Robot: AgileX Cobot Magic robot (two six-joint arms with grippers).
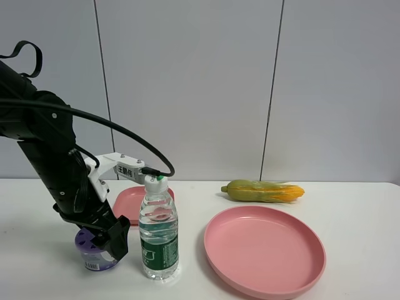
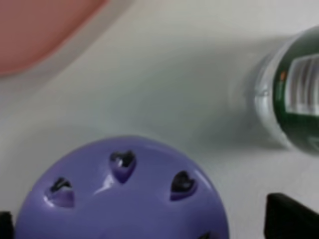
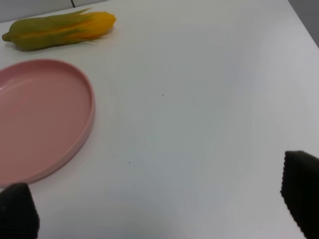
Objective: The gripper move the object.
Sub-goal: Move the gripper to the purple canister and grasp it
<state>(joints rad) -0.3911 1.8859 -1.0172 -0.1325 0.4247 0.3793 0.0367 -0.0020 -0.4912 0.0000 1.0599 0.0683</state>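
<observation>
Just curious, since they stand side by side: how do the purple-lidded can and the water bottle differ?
The can is squat with a purple domed lid; the water bottle is tall, clear, green-labelled. The left gripper is down around the can; the bottle stands free. Both stand upright on the table.

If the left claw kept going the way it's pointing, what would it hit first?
Probably the purple-lidded can: the left gripper points down over it, with its open fingers on either side. Depth is hard to judge.
</observation>
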